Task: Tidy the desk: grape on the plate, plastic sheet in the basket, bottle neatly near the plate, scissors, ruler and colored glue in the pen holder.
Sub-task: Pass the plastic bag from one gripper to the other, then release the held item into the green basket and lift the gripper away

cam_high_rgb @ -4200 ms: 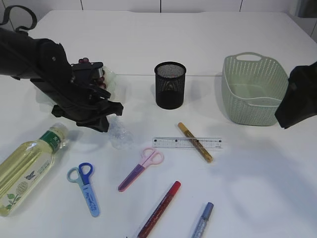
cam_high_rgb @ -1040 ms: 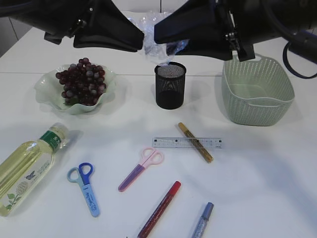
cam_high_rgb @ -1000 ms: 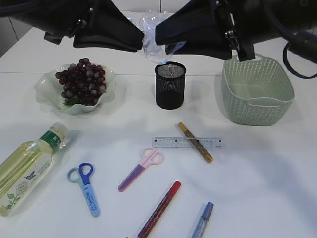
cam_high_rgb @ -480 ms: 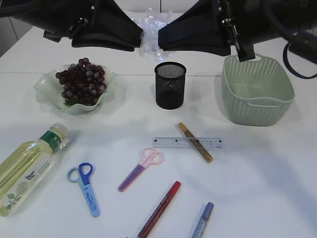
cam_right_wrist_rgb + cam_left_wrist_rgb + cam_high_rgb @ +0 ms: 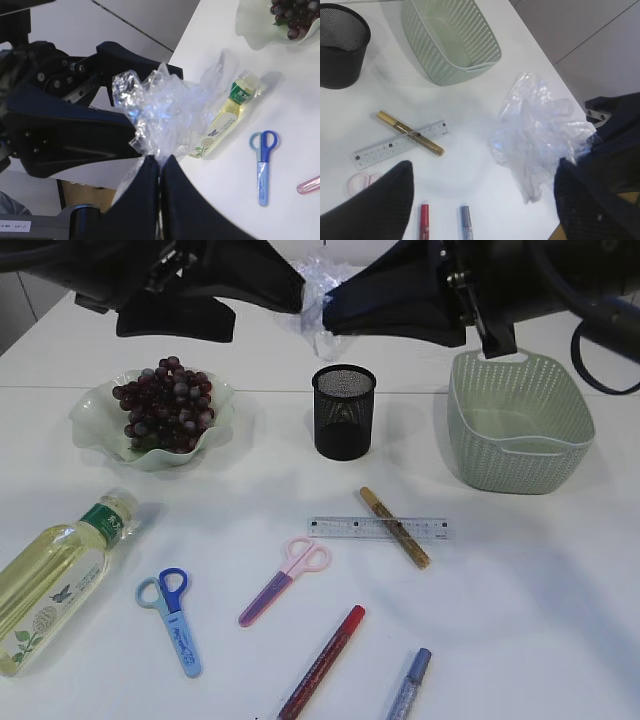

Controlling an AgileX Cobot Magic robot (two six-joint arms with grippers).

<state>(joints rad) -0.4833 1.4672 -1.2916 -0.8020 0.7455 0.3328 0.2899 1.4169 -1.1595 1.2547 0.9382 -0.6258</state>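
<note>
The crumpled clear plastic sheet (image 5: 322, 295) hangs high above the pen holder (image 5: 343, 410). My right gripper (image 5: 326, 315) is shut on its edge, and the right wrist view shows the sheet (image 5: 170, 110) pinched at the fingertips (image 5: 160, 160). My left gripper (image 5: 268, 315) stands open just left of the sheet. The sheet (image 5: 540, 135) is off the left gripper's wide-apart fingers (image 5: 482, 200). Grapes (image 5: 165, 405) lie on the plate (image 5: 95, 415). The bottle (image 5: 55, 575) lies at the front left. Blue scissors (image 5: 175, 620), pink scissors (image 5: 285, 580), a ruler (image 5: 350, 528) and gold glue (image 5: 395, 527) lie on the table.
The green basket (image 5: 515, 425) stands at the right, beside the pen holder. A red glue pen (image 5: 322, 660) and a blue-grey one (image 5: 410, 685) lie near the front edge. Both arms meet above the table's back middle.
The left gripper has opened and let go of the plastic sheet. The right gripper has closed on the sheet and now holds it alone.
</note>
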